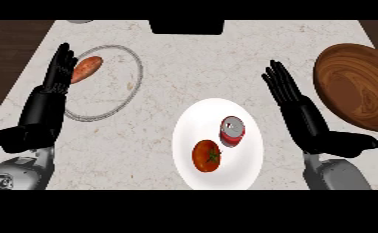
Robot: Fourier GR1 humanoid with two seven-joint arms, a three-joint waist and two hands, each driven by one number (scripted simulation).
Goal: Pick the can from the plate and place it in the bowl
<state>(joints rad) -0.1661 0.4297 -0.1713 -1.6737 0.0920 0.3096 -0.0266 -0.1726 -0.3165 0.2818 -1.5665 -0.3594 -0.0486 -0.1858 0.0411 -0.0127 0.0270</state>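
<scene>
My right hand (306,114) open, fingers straight, holding nothing. Can (232,131) upright on white plate (193,127), silver top facing up, just to left of my right hand, beside palm. Tomato (207,156) shares plate, nearer me than can. Wooden bowl (347,89) on opposite side of same hand, to its right, near fingertips. My left hand (52,89) open too, far across table (192,62). Right hand clearly nearer: judged move is leftward reach, then carry rightward.
</scene>
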